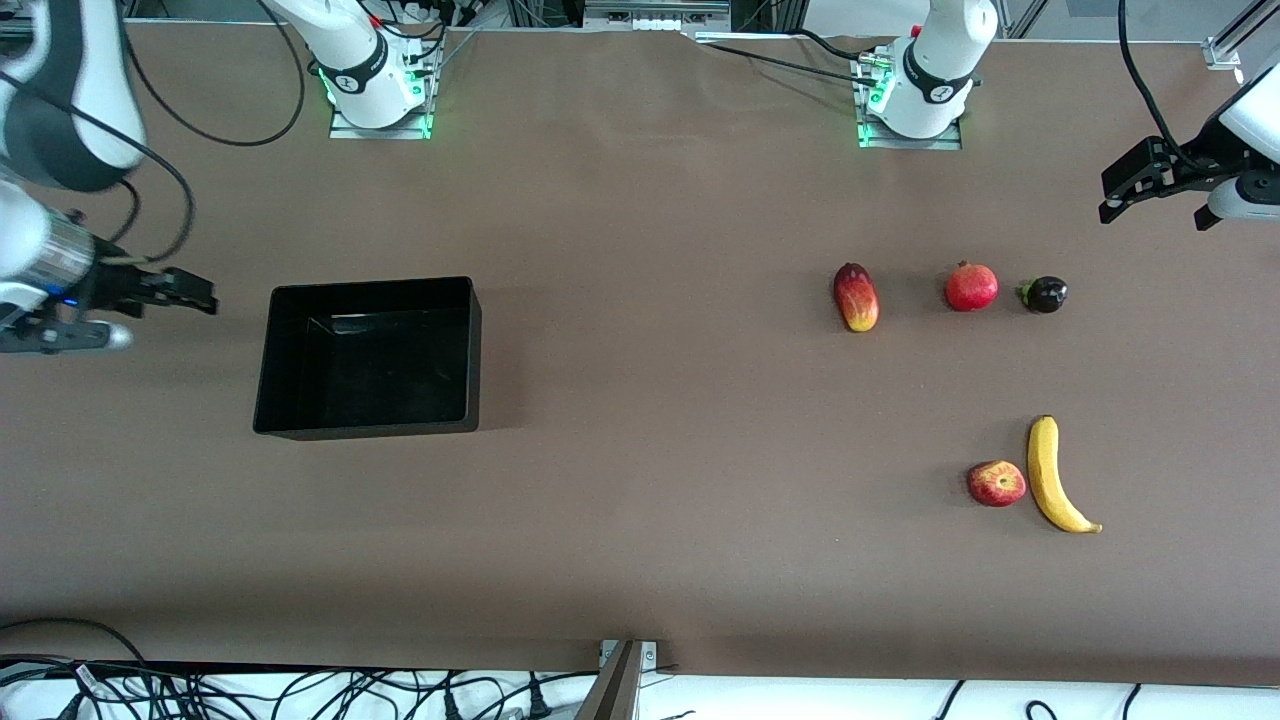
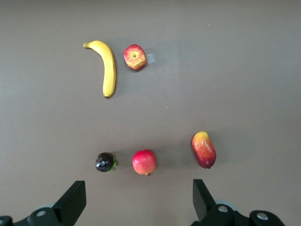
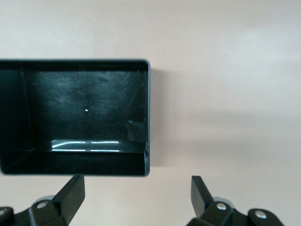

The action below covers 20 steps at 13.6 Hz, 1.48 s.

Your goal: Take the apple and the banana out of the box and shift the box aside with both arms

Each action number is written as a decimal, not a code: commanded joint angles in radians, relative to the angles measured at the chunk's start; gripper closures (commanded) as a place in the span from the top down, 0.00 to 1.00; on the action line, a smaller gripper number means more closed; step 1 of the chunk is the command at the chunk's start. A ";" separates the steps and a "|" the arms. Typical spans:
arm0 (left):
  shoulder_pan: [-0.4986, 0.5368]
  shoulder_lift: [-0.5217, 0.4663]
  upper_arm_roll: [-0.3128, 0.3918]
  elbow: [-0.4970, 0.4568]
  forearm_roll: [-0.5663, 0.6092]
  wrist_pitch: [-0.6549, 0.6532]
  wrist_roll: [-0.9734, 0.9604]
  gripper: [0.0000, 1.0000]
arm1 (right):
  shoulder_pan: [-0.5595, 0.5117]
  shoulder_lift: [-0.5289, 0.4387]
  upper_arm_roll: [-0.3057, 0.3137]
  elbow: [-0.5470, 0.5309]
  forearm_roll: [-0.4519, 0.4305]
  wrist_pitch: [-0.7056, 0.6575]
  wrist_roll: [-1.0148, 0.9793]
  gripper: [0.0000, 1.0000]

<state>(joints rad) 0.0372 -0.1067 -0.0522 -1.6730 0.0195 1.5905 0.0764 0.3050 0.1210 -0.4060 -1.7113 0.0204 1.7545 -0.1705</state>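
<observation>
The glossy black box (image 1: pixel 370 370) sits empty on the brown table toward the right arm's end; it also shows in the right wrist view (image 3: pixel 75 108). The red-and-yellow apple (image 1: pixel 996 483) lies right beside the banana (image 1: pixel 1050 475) toward the left arm's end, nearer the front camera than the other fruits. Both show in the left wrist view, the apple (image 2: pixel 135 57) and the banana (image 2: pixel 109 68). My left gripper (image 1: pixel 1105 198) (image 2: pixel 138 202) is open and empty, up over the table's left-arm end. My right gripper (image 1: pixel 205 293) (image 3: pixel 137 197) is open and empty, beside the box at the right-arm end.
A row of three fruits lies farther from the front camera than the apple: a red-yellow mango (image 1: pixel 856 296) (image 2: pixel 203 149), a red pomegranate (image 1: pixel 971 286) (image 2: pixel 144 162) and a small dark fruit (image 1: pixel 1044 294) (image 2: pixel 105 162). Cables hang at the table's near edge.
</observation>
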 commanded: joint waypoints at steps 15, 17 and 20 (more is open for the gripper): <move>-0.031 0.004 0.075 -0.005 -0.020 0.011 0.049 1.00 | -0.428 -0.119 0.411 0.109 -0.055 -0.199 0.101 1.00; -0.033 0.013 0.075 -0.004 -0.021 0.011 0.048 1.00 | -0.388 -0.153 0.412 0.069 -0.105 -0.162 0.127 1.00; -0.031 0.022 0.075 -0.001 -0.021 0.013 0.048 1.00 | -0.388 -0.144 0.412 0.075 -0.096 -0.156 0.114 1.00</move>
<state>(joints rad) 0.0128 -0.0903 0.0129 -1.6740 0.0195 1.5909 0.1037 -0.0809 -0.0016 0.0030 -1.6015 -0.0608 1.5709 -0.0721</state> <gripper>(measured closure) 0.000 0.000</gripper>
